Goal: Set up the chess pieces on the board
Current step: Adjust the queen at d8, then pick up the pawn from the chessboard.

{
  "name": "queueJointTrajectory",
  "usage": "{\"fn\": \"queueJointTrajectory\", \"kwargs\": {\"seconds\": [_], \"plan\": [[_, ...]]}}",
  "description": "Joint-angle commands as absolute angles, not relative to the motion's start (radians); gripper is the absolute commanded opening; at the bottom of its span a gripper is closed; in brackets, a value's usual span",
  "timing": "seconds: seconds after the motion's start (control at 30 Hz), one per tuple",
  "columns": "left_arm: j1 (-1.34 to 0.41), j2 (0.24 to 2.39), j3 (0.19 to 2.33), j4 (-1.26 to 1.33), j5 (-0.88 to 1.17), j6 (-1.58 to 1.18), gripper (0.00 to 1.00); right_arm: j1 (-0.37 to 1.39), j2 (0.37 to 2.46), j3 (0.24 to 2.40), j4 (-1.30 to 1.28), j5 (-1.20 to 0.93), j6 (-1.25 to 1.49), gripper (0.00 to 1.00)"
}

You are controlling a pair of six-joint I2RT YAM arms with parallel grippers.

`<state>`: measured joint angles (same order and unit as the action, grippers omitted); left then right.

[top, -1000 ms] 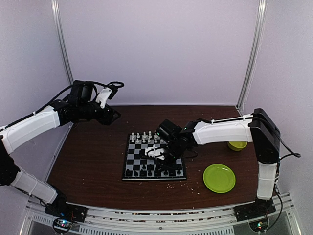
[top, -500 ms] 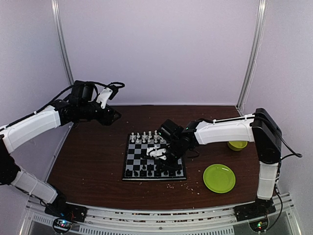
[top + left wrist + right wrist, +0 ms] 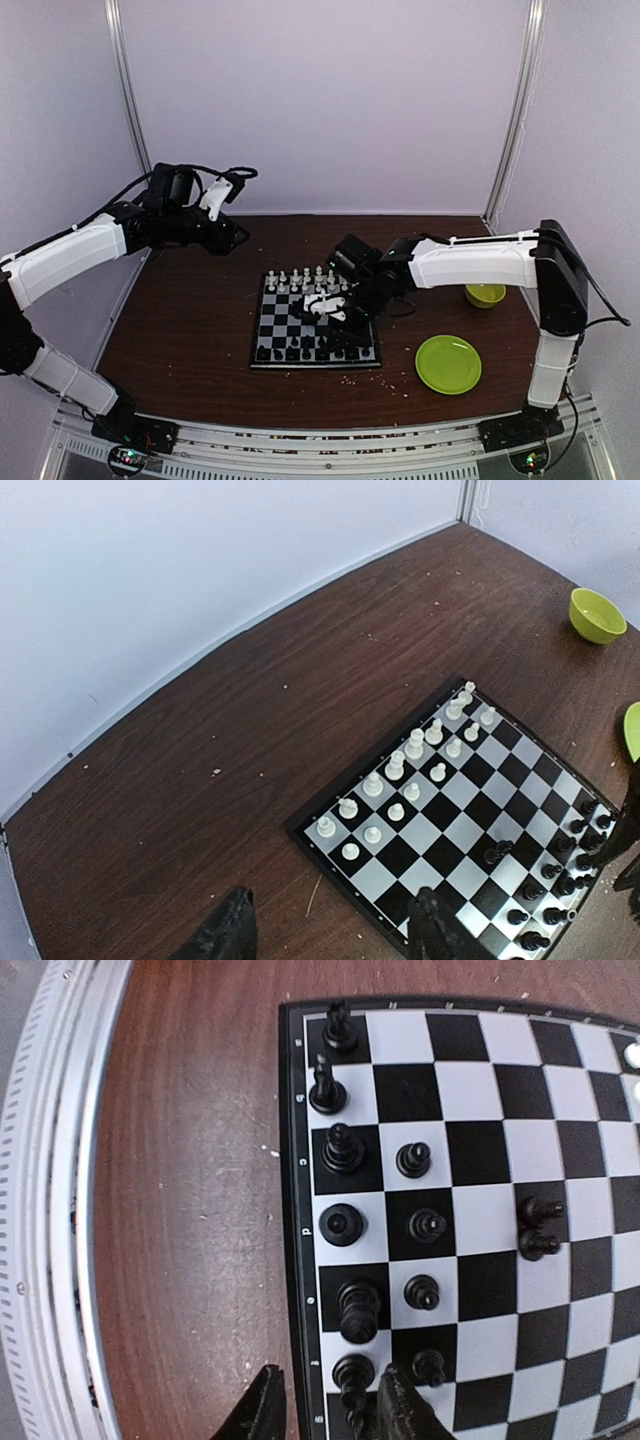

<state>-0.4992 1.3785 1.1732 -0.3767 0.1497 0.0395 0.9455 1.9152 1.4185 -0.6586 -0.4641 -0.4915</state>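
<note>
Sixteen white chess pieces (image 3: 395, 765) line the board (image 3: 470, 810) at twelve o'clock. My left hand (image 3: 330, 935) is spread, my right hand (image 3: 330, 1410) parted around one black piece (image 3: 352, 1375).

The board (image 3: 274, 322), a small square of black and grey-white checks with a thin black rim, lies flat on the brown table (image 3: 190, 330). White pieces (image 3: 397, 768) stand upright in two rows along its far edge. Black pieces (image 3: 343, 1149) stand along the near edge, two of them further in.
</note>
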Motion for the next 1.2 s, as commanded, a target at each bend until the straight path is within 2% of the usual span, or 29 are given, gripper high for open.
{"fn": "queueJointTrajectory", "kwargs": {"seconds": [0.0,0.23,0.37,0.47,0.67,0.97,1.17], "plan": [[-0.51,1.42,1.218,-0.406,0.21,0.04,0.5,0.911,1.717,1.441,-0.731,-0.448,-0.504,0.32],[-0.716,1.538,1.287,-0.57,0.098,0.123,0.49,0.677,1.413,1.227,-0.641,-0.518,-0.435,0.35],[-0.797,1.655,1.35,-0.667,0.111,0.169,0.44,0.521,1.265,1.078,-0.521,-0.601,-0.39,0.42],[-0.827,1.725,1.368,-0.668,0.152,0.175,0.42,0.439,1.229,1.047,-0.483,-0.656,-0.366,0.44],[-0.839,1.837,1.417,-0.637,0.169,0.206,0.39,0.409,1.214,1.053,-0.503,-0.675,-0.393,0.43],[-0.839,1.941,1.481,-0.641,0.118,0.268,0.43,0.409,1.214,1.061,-0.532,-0.706,-0.422,0.43],[-0.839,1.995,1.518,-0.642,0.112,0.281,0.38,0.409,1.215,1.06,-0.533,-0.706,-0.424,0.43]]}}
